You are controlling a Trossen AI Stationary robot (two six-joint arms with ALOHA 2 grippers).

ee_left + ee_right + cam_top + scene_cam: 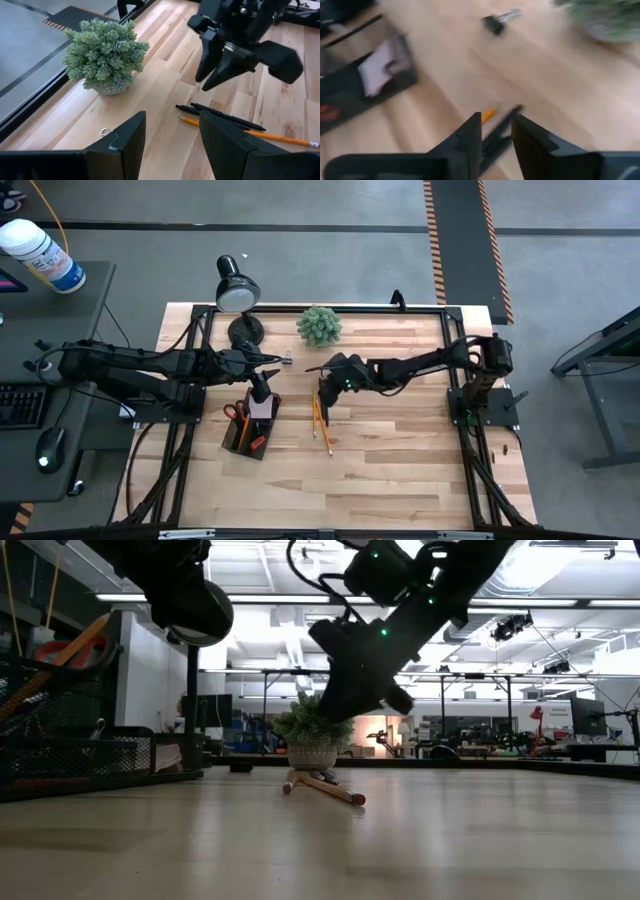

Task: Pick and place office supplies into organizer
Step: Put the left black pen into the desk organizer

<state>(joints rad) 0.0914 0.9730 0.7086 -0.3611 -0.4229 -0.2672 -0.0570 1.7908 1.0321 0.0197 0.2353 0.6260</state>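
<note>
Two dark pens (227,116) and yellow pencils (321,418) lie flat on the wood between the arms. My right gripper (496,131) hangs open above them, fingers pointing down and touching nothing; it also shows in the high view (325,380). A small black binder clip (107,132) lies on the table just off my left gripper (170,135), which is open and empty near the organizer's far end. The black mesh organizer (250,422) holds red-handled scissors (233,412), a pale pink pad (376,70) and an orange-black marker (257,443).
A green spiky plant (319,325) in a pale pot stands near the table's far edge, beyond the pens. A black desk lamp (236,290) stands at the far left corner. Bare wood lies toward the table's near edge (380,480).
</note>
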